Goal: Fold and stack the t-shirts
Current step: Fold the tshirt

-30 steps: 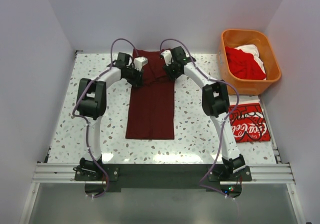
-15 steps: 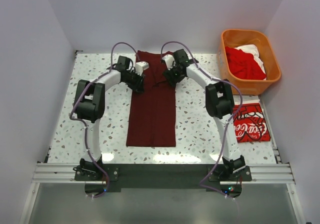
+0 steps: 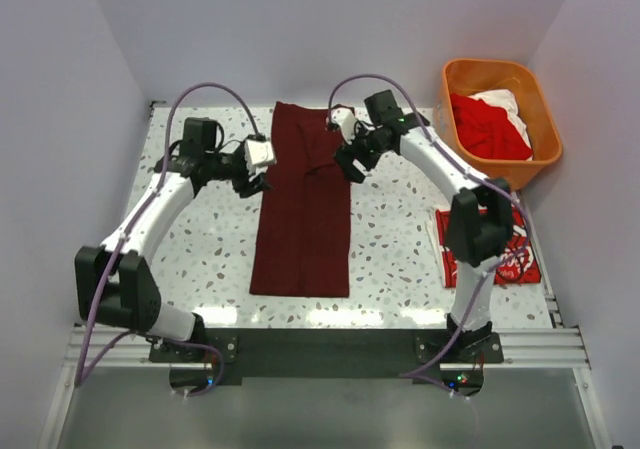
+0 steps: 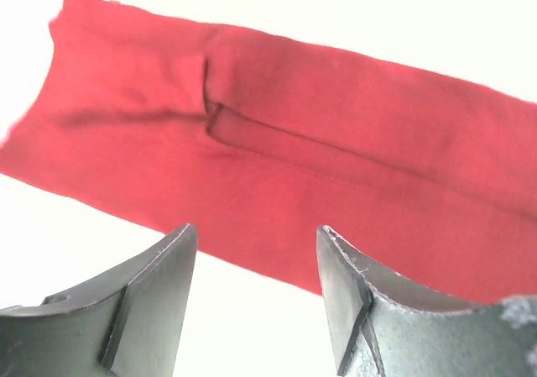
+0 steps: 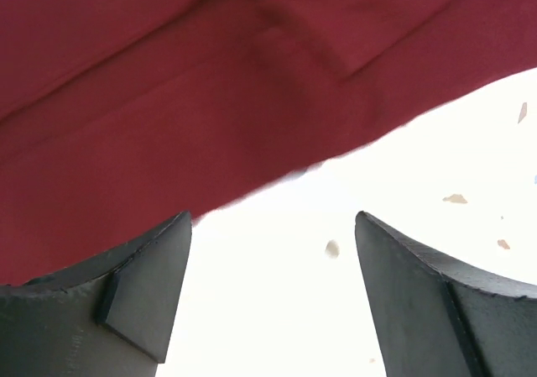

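The dark maroon t-shirt (image 3: 303,209) lies flat on the table as a long narrow strip, sleeves folded in. It also shows in the left wrist view (image 4: 277,159) and the right wrist view (image 5: 168,100). My left gripper (image 3: 258,177) is open and empty, just off the strip's left edge near its far end. My right gripper (image 3: 352,167) is open and empty, just off its right edge. A folded red Coca-Cola t-shirt (image 3: 505,254) lies at the right, partly behind my right arm.
An orange basket (image 3: 500,119) at the far right corner holds red and white shirts (image 3: 490,124). Grey walls close in the table on three sides. The speckled tabletop (image 3: 200,259) runs to a metal rail at the near edge.
Both grippers have let go of the maroon shirt and risen above the table. The shirt now lies flat, its far end spread out.
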